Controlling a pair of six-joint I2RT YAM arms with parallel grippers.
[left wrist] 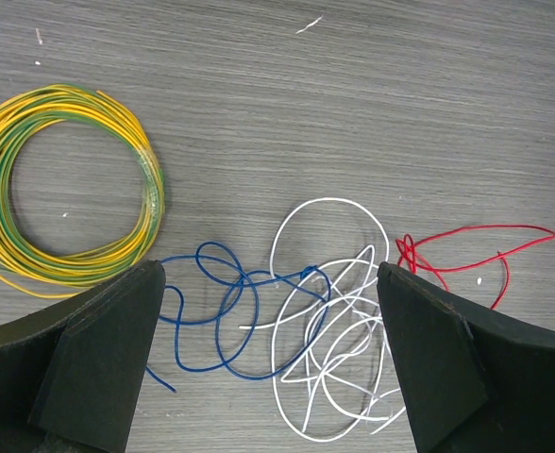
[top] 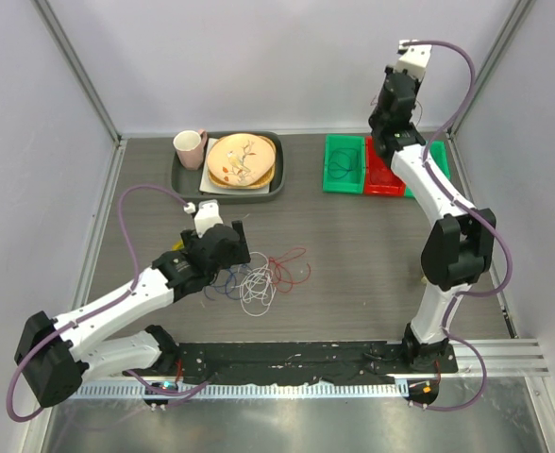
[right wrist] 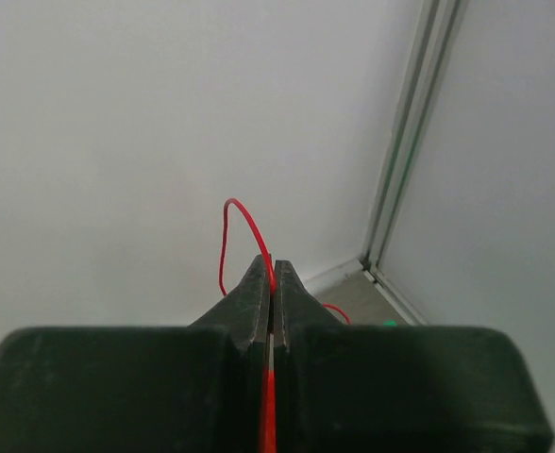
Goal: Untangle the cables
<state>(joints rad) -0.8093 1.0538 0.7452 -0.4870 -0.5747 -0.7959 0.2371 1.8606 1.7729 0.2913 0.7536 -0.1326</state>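
One red cable (right wrist: pixel 228 234) in right gripper (right wrist: pixel 273 272); left gripper (left wrist: pixel 268 278) spread over cables (top: pixel 257 283).

The top view looks down from high behind the near edge over the whole table (top: pixel 353 255). The left wrist view hangs close over the cables (left wrist: pixel 329 200), shared with it; the right wrist view faces the back wall (right wrist: pixel 164 142).

Left wrist: yellow-green ring (left wrist: pixel 150 193) cut off at 9 o'clock edge. Blue cable (left wrist: pixel 244 280) passes behind left gripper (left wrist: pixel 268 368) finger at 8 o'clock. White cable (left wrist: pixel 329 200), red cable (left wrist: pixel 485 226) run behind finger at 4 o'clock. Right wrist: red wire (right wrist: pixel 224 245) disappears into right gripper (right wrist: pixel 271 283) pinch, so I can't trace lower run. Top view: that wire too thin for me to find.
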